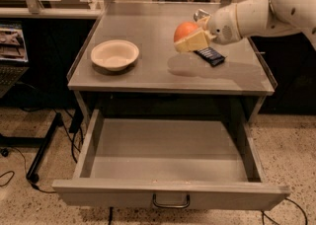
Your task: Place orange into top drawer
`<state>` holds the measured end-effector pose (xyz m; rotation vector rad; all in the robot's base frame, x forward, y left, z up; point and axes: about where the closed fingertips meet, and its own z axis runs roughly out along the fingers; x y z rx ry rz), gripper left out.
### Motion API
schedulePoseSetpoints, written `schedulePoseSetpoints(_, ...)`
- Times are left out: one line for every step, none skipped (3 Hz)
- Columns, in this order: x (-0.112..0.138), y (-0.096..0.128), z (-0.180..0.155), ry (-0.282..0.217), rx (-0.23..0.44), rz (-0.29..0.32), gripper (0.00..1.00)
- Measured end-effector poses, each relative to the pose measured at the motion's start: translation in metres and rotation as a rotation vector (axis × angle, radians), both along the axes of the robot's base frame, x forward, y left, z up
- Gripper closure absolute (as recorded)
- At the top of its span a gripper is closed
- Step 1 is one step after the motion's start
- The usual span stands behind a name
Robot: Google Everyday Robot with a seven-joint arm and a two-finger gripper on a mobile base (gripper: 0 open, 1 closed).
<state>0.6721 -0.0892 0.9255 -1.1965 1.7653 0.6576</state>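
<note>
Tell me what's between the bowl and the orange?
Only bare tabletop, seen in the camera view. The claw holds the orange above the table's right side, near a dark packet; the bowl sits at the left.
</note>
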Motion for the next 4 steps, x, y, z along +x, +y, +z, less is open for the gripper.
schedulePoseSetpoints(-0.039,0.003,-0.009,0.029,0.060,-0.032,1.00)
schedulePoseSetpoints(-0.073,0.005,-0.033,0.080,0.103,-0.070,1.00)
schedulePoseSetpoints(-0.096,0.010,-0.053,0.101,0.110,-0.114,1.00)
schedulePoseSetpoints(-0.101,0.012,-0.055,0.107,0.110,-0.111,1.00)
